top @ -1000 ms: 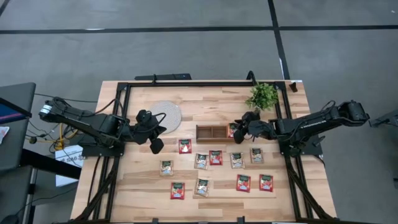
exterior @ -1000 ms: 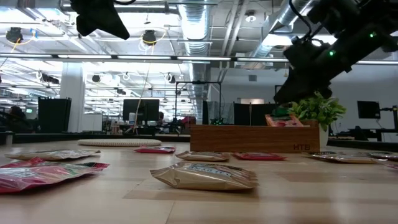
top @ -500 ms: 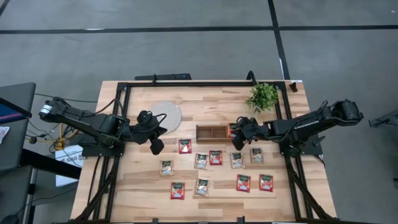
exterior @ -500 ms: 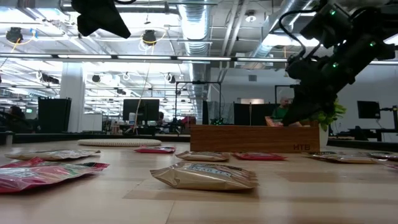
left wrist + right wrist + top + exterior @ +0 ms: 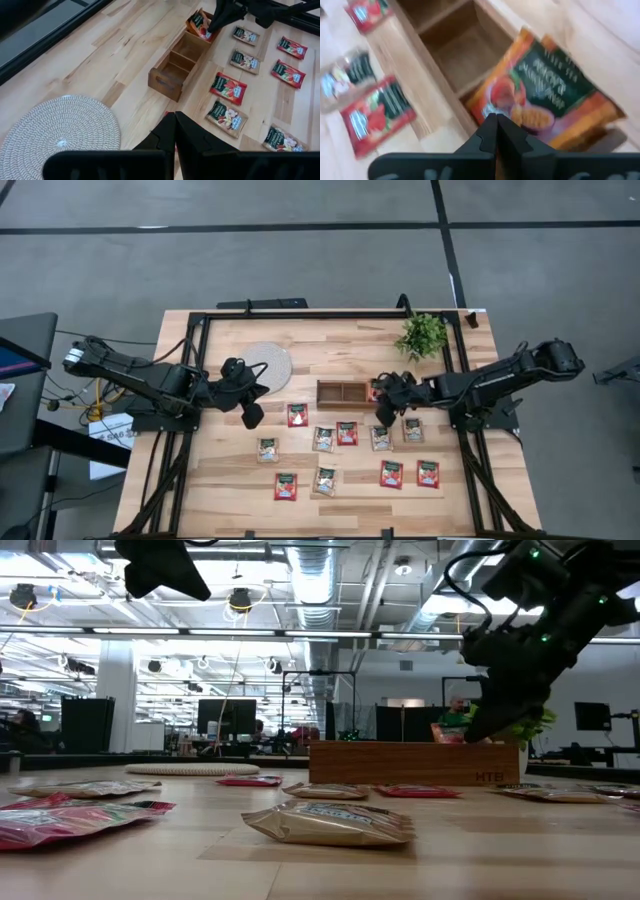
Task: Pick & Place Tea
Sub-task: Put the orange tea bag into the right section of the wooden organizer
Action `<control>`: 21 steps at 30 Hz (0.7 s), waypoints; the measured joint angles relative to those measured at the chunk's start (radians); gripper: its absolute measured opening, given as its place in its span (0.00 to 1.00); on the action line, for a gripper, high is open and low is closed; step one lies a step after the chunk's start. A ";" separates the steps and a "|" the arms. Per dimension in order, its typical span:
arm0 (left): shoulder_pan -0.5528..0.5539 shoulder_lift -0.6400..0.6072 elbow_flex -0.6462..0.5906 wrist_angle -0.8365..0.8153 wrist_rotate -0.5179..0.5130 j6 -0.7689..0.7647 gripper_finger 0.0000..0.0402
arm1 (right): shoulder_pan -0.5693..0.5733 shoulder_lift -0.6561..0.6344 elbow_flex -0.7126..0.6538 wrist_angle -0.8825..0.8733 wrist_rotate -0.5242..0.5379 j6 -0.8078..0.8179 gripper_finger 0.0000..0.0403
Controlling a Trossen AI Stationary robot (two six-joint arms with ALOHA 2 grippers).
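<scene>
A: One sachet [image 5: 540,100] sits in the tray's [image 5: 340,393] end compartment; your right gripper [image 5: 384,412], fingers closed and empty, hangs just beside it.

B: Left?

A: Left gripper [image 5: 251,413] closed, idle by the mat [image 5: 268,362]. Ten sachets [image 5: 347,433] on the table [image 5: 230,480].

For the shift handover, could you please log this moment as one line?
left gripper: shut, waiting over table | right gripper: shut, empty, beside tray | red-orange sachet: leaning in tray's end compartment

Open-plan office or lab | exposed ceiling ducts [image 5: 318,580] and strip lights | rows of desks with monitors [image 5: 226,716] | wooden workbench [image 5: 330,350] on grey concrete floor [image 5: 250,260]
</scene>
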 joint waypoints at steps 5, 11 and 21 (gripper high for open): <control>0.000 0.000 0.000 0.007 0.000 0.000 0.00 | 0.020 0.002 0.005 -0.020 0.003 0.015 0.00; 0.000 0.000 0.000 0.012 -0.001 0.000 0.00 | 0.000 0.002 0.005 -0.049 0.020 0.017 0.00; 0.000 0.000 0.000 0.031 -0.002 0.000 0.00 | -0.019 0.002 0.006 -0.078 0.014 0.026 0.00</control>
